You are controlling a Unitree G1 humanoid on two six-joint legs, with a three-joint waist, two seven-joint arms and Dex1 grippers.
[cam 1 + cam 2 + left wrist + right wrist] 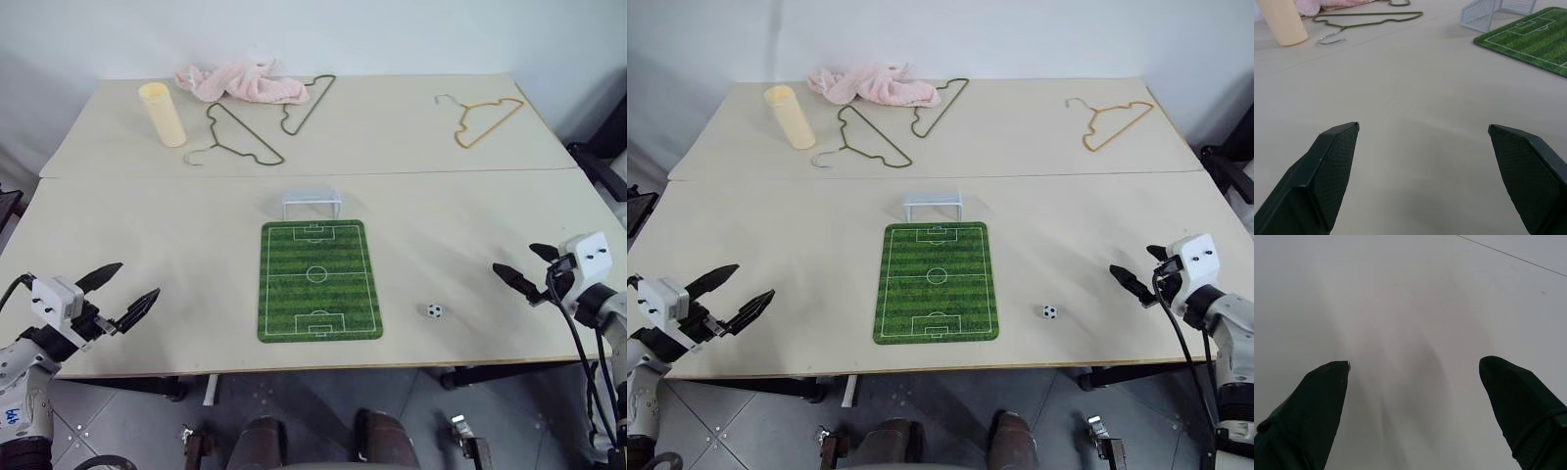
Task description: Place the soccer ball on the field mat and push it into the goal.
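Both the left gripper (122,288) and the right gripper (522,267) are spread wide and hold nothing, each above a near table corner. The soccer ball (434,311) lies on the bare table (176,245), just right of the field mat (318,280). The goal (312,204) stands at the mat's far end.

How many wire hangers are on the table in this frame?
3. Two dark green hangers lie at the far left-centre, one beside the pale yellow cup, one touching the pink cloth. A yellow hanger lies far right. None looks hidden.
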